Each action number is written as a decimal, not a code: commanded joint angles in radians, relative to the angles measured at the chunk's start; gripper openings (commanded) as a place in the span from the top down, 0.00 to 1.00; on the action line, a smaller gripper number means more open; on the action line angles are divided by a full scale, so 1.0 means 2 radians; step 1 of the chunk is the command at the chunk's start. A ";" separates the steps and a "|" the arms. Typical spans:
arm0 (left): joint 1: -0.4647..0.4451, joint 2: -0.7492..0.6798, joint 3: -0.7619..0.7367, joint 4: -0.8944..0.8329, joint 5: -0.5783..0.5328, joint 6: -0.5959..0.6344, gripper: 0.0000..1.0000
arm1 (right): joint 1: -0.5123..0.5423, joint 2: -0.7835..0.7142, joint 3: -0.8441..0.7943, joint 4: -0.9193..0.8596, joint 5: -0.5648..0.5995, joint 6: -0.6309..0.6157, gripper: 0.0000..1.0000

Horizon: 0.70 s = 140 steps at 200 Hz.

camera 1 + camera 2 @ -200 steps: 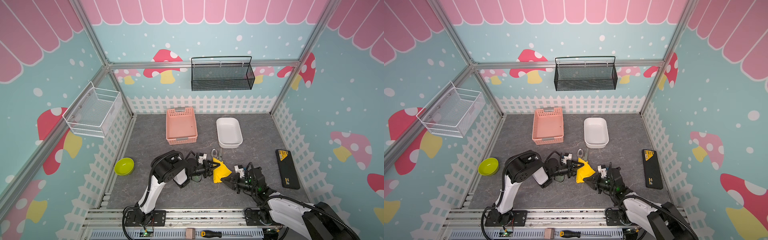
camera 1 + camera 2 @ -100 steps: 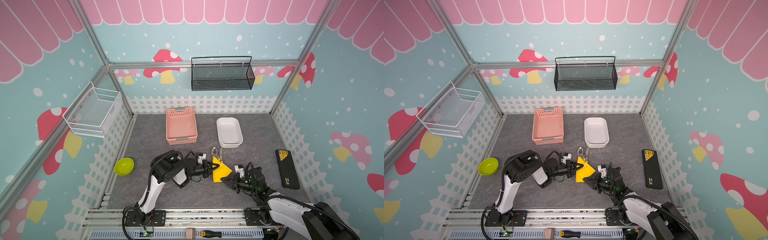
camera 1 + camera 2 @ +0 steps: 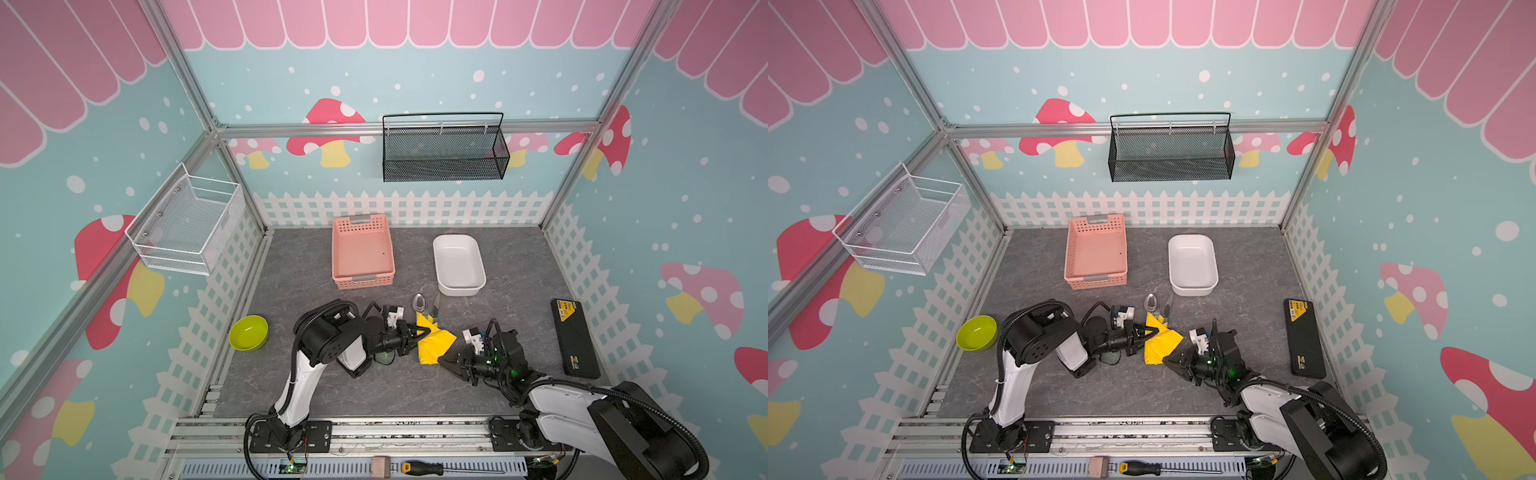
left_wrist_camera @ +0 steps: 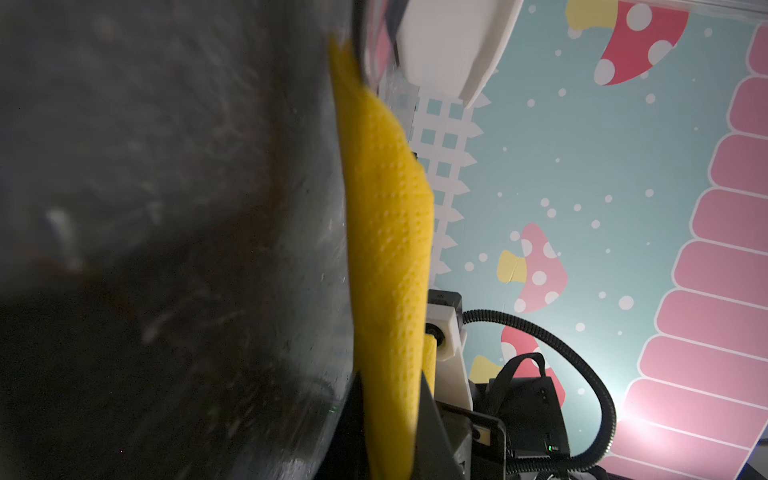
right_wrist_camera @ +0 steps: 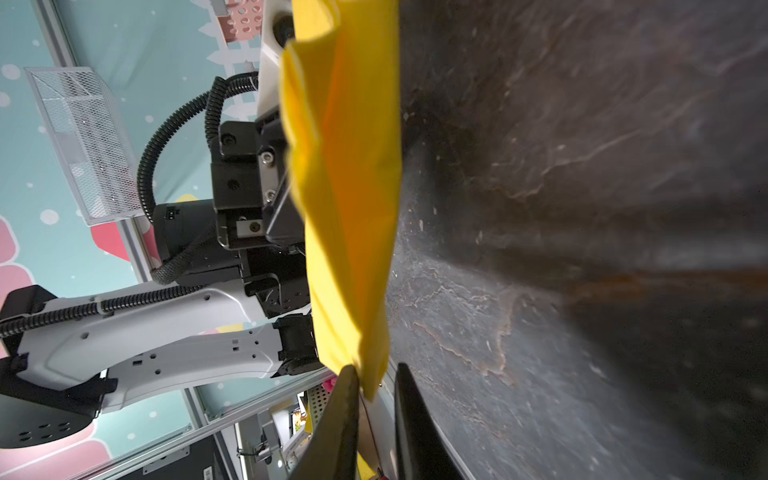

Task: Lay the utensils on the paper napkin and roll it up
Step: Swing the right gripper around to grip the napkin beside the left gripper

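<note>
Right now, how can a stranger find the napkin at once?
Start at the white dish. In front, between the left gripper and the right gripper, is the napkin. It alone is bright yellow paper; the spoon sticking out behind it is silver.

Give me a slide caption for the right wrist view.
Right gripper, jaws parted, at a corner of the folded paper napkin, left gripper holding its far side.

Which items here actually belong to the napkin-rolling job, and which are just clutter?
Job: paper napkin, folded over the utensils, whose ends poke out.

Lying about: pink basket, white dish, green bowl, black case, screwdriver, black mesh basket, white wire basket.
</note>
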 commanded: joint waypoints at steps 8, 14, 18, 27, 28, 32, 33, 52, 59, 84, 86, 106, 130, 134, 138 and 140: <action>0.022 0.042 -0.026 -0.018 -0.025 -0.003 1.00 | -0.004 -0.041 0.000 -0.095 0.022 -0.035 0.68; 0.023 0.044 -0.025 -0.019 -0.021 -0.004 1.00 | -0.009 -0.055 0.002 -0.121 0.031 -0.044 0.66; 0.022 0.046 -0.024 -0.018 -0.019 -0.005 1.00 | -0.013 -0.063 0.003 -0.136 0.035 -0.050 0.64; 0.023 0.051 -0.023 -0.016 -0.015 -0.007 1.00 | -0.024 -0.085 0.002 -0.158 0.040 -0.060 0.62; 0.023 0.051 -0.023 -0.016 -0.015 -0.007 1.00 | -0.025 -0.088 0.002 -0.160 0.040 -0.061 0.62; 0.023 0.052 -0.022 -0.017 -0.013 -0.007 1.00 | -0.031 -0.095 0.003 -0.170 0.040 -0.067 0.61; 0.023 0.052 -0.022 -0.017 -0.012 -0.007 1.00 | -0.032 -0.097 0.003 -0.172 0.041 -0.068 0.61; 0.023 0.056 -0.015 -0.024 -0.001 -0.005 1.00 | -0.062 -0.114 0.009 -0.207 0.035 -0.097 0.60; 0.023 0.056 -0.013 -0.027 0.003 -0.004 1.00 | -0.072 -0.115 0.012 -0.217 0.034 -0.108 0.60; 0.024 0.053 -0.009 -0.043 0.013 0.003 1.00 | -0.108 -0.106 0.035 -0.225 0.031 -0.140 0.60; 0.024 0.052 -0.009 -0.044 0.013 0.004 1.00 | -0.111 -0.104 0.038 -0.225 0.030 -0.143 0.59; 0.024 0.054 -0.005 -0.052 0.022 0.008 1.00 | -0.139 -0.057 0.078 -0.216 0.006 -0.197 0.56; 0.025 0.058 -0.004 -0.053 0.027 0.007 1.00 | -0.153 0.022 0.115 -0.163 -0.048 -0.218 0.50; 0.025 0.059 -0.004 -0.052 0.027 0.006 1.00 | -0.153 0.037 0.122 -0.152 -0.055 -0.220 0.48; 0.025 0.059 -0.005 -0.052 0.027 0.006 1.00 | -0.153 0.049 0.128 -0.144 -0.063 -0.221 0.45; 0.024 0.059 -0.004 -0.052 0.027 0.006 1.00 | -0.153 0.056 0.131 -0.139 -0.067 -0.221 0.44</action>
